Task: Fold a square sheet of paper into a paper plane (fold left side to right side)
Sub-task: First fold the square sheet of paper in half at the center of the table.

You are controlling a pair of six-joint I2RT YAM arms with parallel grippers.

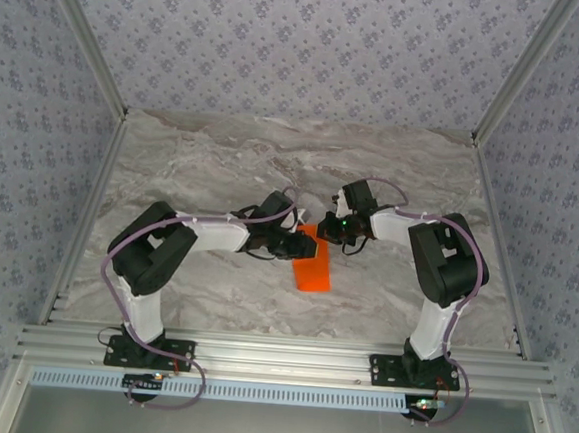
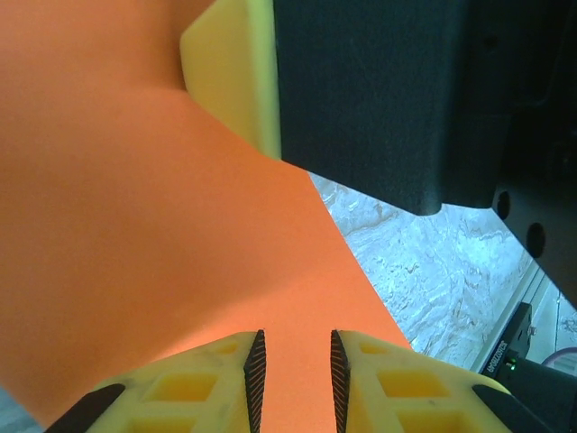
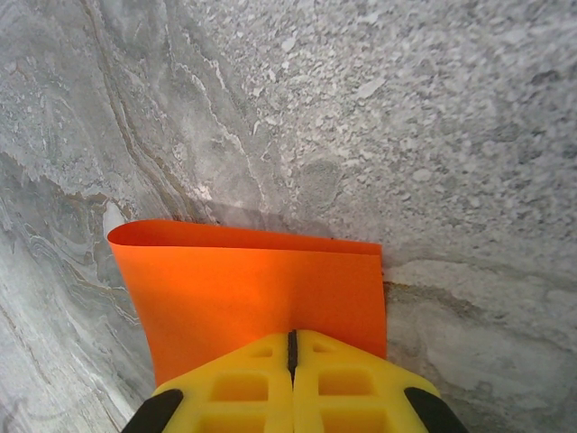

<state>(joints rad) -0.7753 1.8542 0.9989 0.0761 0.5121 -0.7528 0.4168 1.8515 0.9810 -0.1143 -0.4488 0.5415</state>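
One thin, bright orange square sheet of paper lies just below the centre of the overhead view on the grey marbled tabletop, slanting toward the lower right. The left gripper sits at the bottom edge of its wrist view. Its yellow jaws stand a narrow gap apart, with orange showing behind the gap and nothing pinched. The right gripper has its yellow jaws pressed fully together, tips at the sheet's near edge; I cannot tell whether they nip it. At the upper left of that view the paper's edge rolls over in a soft bend
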